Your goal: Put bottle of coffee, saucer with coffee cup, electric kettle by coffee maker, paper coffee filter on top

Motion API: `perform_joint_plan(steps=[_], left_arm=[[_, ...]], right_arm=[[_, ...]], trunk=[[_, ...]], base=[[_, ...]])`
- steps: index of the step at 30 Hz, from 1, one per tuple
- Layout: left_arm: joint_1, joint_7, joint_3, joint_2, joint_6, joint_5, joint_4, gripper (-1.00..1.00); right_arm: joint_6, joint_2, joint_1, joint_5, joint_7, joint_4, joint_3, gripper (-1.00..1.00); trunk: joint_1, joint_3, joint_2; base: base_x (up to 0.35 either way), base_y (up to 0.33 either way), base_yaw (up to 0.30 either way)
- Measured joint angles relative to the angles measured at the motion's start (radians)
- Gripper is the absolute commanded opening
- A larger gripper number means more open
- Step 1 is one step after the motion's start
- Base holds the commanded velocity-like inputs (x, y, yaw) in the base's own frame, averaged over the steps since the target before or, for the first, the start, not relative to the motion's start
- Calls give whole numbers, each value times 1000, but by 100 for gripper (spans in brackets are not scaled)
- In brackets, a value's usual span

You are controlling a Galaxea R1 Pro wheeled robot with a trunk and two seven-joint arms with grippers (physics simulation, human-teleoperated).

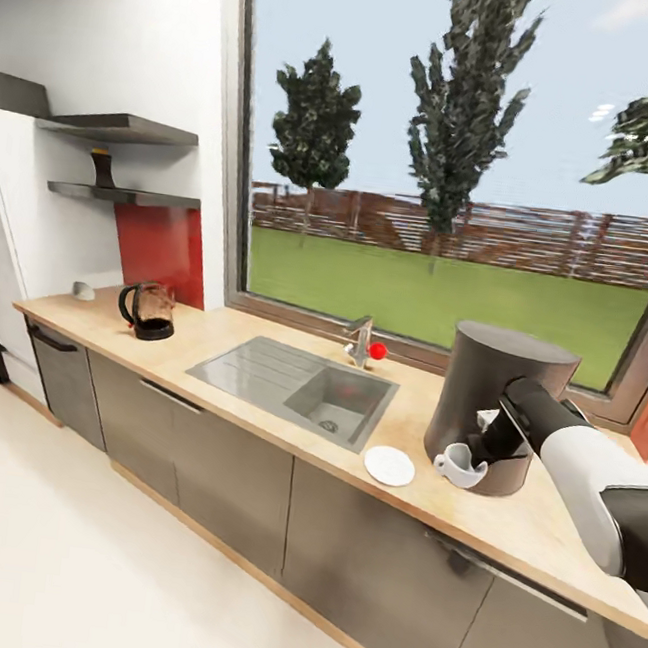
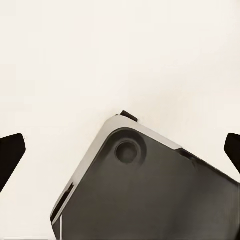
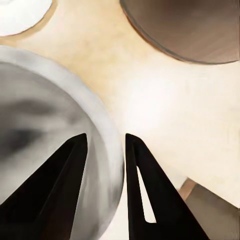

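The right gripper (image 3: 104, 150) had the cup (image 1: 459, 464) by its rim, with one finger (image 3: 65, 185) inside and the other finger (image 3: 145, 185) outside, close together on the thin white wall. The cup sat low by the foot of the coffee maker (image 1: 496, 404), and the saucer (image 1: 389, 465) lay just beside it on the countertop (image 1: 532, 529), toward the sink (image 1: 297, 383).

That was a thin grip, so the cup could tip or slip when it was lifted. It could also bump the coffee maker, which stood very near. If the cup came down off the middle, it might land on the saucer's rim and rock, or push the saucer along.

The saucer was near the front edge of the countertop, and a hard shove could send it toward the floor. There was almost no room between the saucer and the sink, but some bare top in front of the coffee maker.

The left gripper (image 2: 120, 150) had its fingers wide apart and held nothing, hanging over the pale floor (image 2: 100, 50) above a dark part of the robot's base (image 2: 150, 195).

Far off at the other end, the kettle (image 1: 147, 310) stood on the countertop. A small pale thing (image 1: 84, 290) near it was too small to name, and a dark bottle (image 1: 102, 168) stood on the shelf (image 1: 127, 196).
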Motion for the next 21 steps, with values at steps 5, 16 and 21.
perform_joint_plan(steps=[5, 16, 21], left_arm=[[0, 0, 0, 0, 3, 0, 0, 100], [0, 0, 0, 0, 5, 1, 0, 100], [0, 0, 0, 0, 5, 0, 0, 100]], right_arm=[[-1, -1, 0, 5, -1, 0, 4, -100], [0, -2, 0, 3, 0, 0, 3, -100], [0, -2, 0, 3, 0, 0, 3, -100]], trunk=[[0, 0, 0], [0, 0, 0], [0, 0, 0]], base=[[-10, 191, 13], [0, 329, 0], [0, 105, 0]])
